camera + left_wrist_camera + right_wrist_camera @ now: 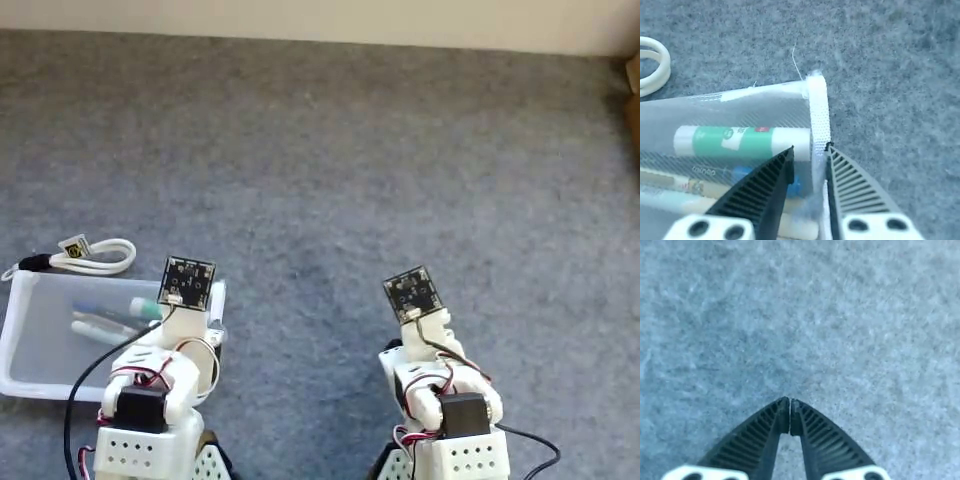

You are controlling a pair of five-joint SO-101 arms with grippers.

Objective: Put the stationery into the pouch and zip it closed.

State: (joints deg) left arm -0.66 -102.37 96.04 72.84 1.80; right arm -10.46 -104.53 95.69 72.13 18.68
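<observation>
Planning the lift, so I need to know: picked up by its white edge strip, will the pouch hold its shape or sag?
Probably sags: the pouch is thin see-through mesh, so it would likely droop from the white edge strip. The glue stick and pens inside look round and loose, so they may roll toward the low end.

We count 1 clear pouch (28, 352). Inside it: 1 glue stick (740, 142) and at least 2 pens (695, 184), exact number too blurred to settle. 1 white cord loop (100, 259) with 1 tag (74, 245). 2 arms (150, 390), 2 grippers (809, 150).
</observation>
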